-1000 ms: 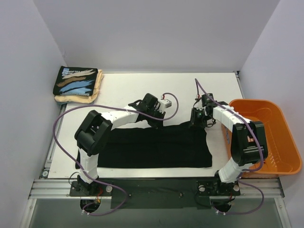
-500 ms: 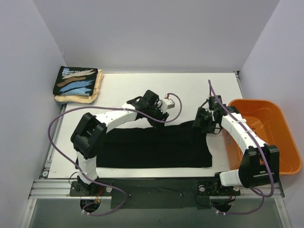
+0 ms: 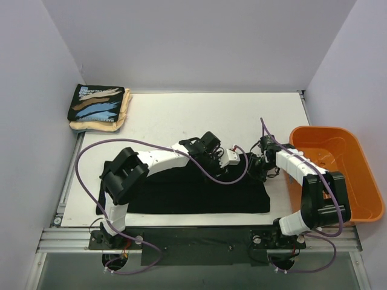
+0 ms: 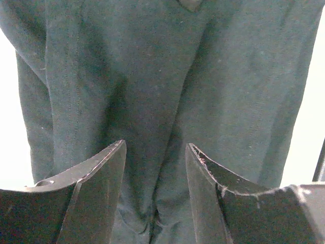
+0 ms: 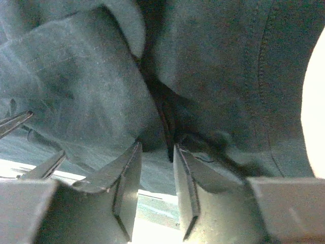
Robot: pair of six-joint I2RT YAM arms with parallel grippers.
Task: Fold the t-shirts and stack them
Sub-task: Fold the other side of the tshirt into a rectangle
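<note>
The plain black t-shirt (image 3: 181, 196) lies folded in a wide band across the near half of the table. Its far edge is bunched up toward the right. My left gripper (image 3: 236, 160) is over that far edge; in the left wrist view its jaws (image 4: 155, 145) are open over the black cloth (image 4: 152, 76), which fills the view. My right gripper (image 3: 257, 168) is at the shirt's far right corner, close to the left one. Its jaws (image 5: 157, 145) pinch a fold of the cloth (image 5: 76, 76) at the tips. The printed black t-shirt (image 3: 97, 103) lies folded on the cream one (image 3: 124, 115) at the far left corner.
The orange plastic basket (image 3: 357, 181) stands at the table's right edge, just right of the right arm. Purple cables loop from both arms over the table. White walls close in the back and sides.
My left gripper has moved right and slightly nearer, and its jaws have opened. My right gripper has moved nearer. The two grippers now sit close together.
</note>
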